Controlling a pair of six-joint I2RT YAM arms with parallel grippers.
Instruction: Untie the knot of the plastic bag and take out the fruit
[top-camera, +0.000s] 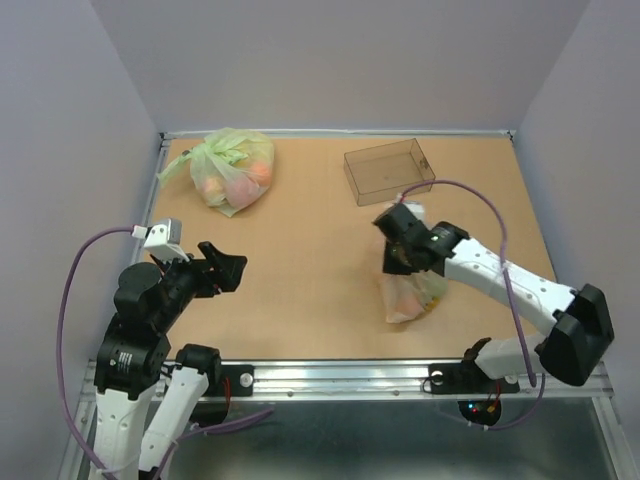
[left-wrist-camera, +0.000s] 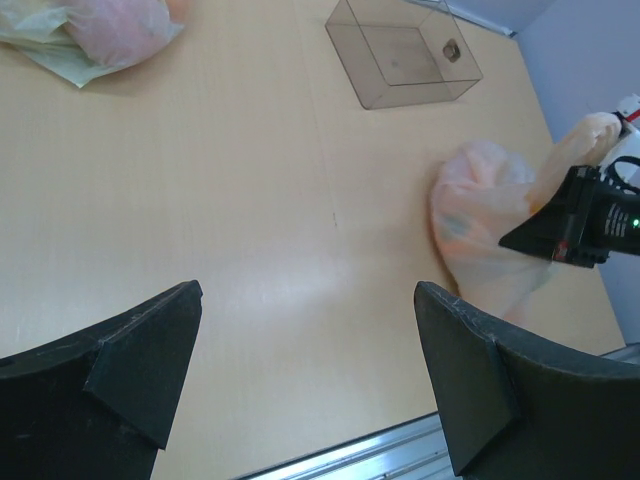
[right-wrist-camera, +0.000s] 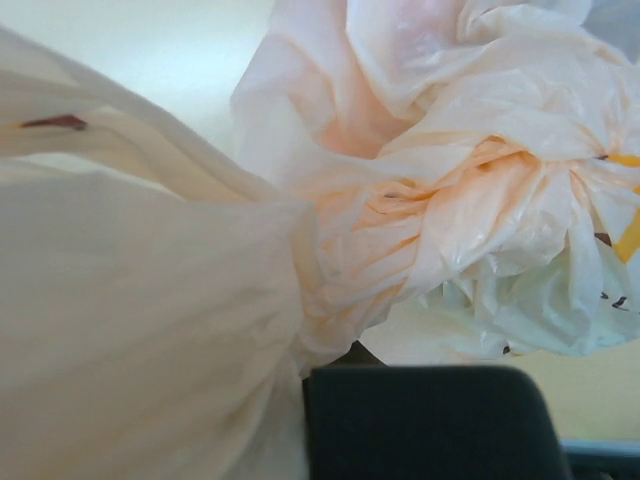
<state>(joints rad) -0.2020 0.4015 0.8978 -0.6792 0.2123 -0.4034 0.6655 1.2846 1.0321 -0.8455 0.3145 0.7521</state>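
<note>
Right gripper (top-camera: 397, 255) pinched together on the thin film of the peach bag (top-camera: 408, 292), up at its gathered top. Bulk of the bag slumped on the table (top-camera: 300, 290) just beneath, right of centre, on the near side of the clear box (top-camera: 388, 170). Left gripper (left-wrist-camera: 308, 300) spread wide over bare table, well apart from the bag.

From overhead, only a pale lump half hidden under the arm. From the right wrist, the knot (right-wrist-camera: 420, 215) close up: twisted, tightly creased folds just above one dark finger (right-wrist-camera: 430, 420). From the left wrist, a loose tail of film sticking out past the right gripper.

Crinkly, translucent, pale peach; faint orange and grey patches of fruit (left-wrist-camera: 455, 225) inside. Green bag (top-camera: 232, 170) at the far left corner.
</note>
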